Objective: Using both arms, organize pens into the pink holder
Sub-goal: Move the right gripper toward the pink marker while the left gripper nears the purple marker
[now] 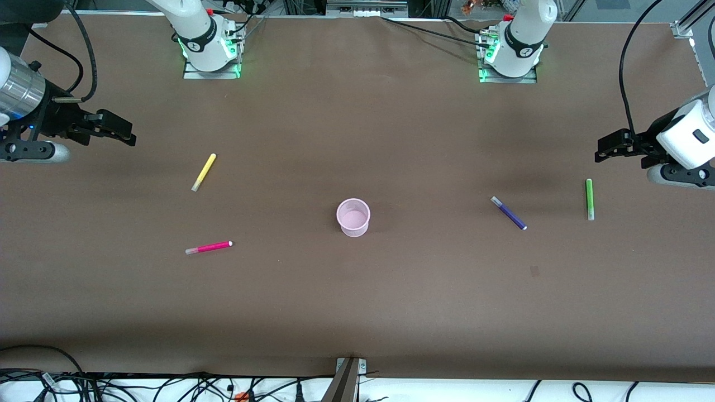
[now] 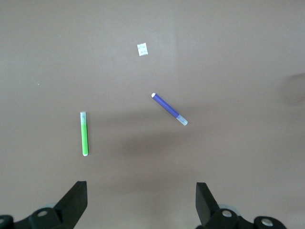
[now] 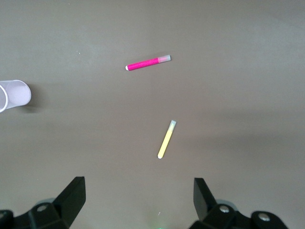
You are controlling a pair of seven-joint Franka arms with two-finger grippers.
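The small pale pink translucent plastic cup (image 1: 353, 216) stands upright and empty near the middle of the brown counter (image 1: 357, 312), and all four pens lie flat around it, none touching it. Toward the right arm's end from the cup are the slim yellow marker pen (image 1: 203, 172), farther from the front camera than the cup, and the slim magenta-pink marker pen (image 1: 208, 247), a little nearer to it. Toward the left arm's end from the cup are the slim purple marker pen (image 1: 508, 213), level with the cup, and the slim green marker pen (image 1: 589, 199), well apart from the cup. The right hand (image 3: 139, 193) hovers above the counter near the yellow pen, its fingers spread wide and holding nothing; the left hand (image 2: 141, 195) hovers near the green pen, also spread wide and empty. I judge that the first pick is not yet begun. To do it well, each hand should turn so its fingers cross the pen's body, come down over the pen's middle, and close gently, because a thin round pen may roll away.
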